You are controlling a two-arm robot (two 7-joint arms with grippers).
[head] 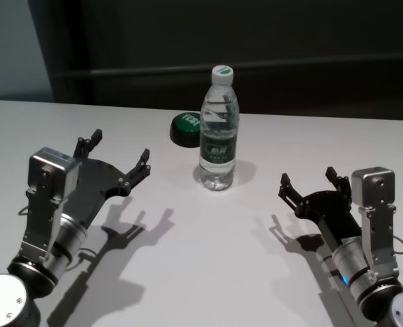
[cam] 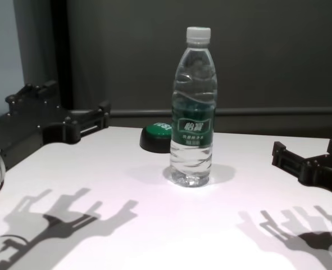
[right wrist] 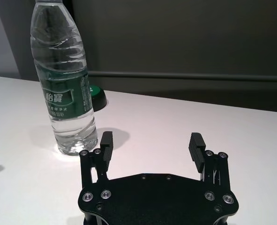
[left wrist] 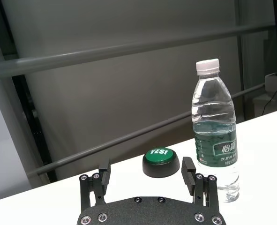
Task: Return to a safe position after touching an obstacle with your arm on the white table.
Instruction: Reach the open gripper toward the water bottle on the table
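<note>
While upright on the white table [head: 187, 272], capped water bottle [head: 219, 129], nearly full; both tools [head: 119, 155] [head: 311, 182] spread, empty.

Bottle [head: 219, 128] upright mid worktop [head: 208, 272], button [head: 185, 128] just behind to its left, left tool [head: 118, 154] and right tool [head: 310, 182] flanking, both apart from it

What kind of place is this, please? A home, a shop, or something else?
Probably a robot test room or lab, not a home. A bare white table holds only a water bottle and a green button, with plain dark wall panels behind and both grippers, left and right, open.
</note>
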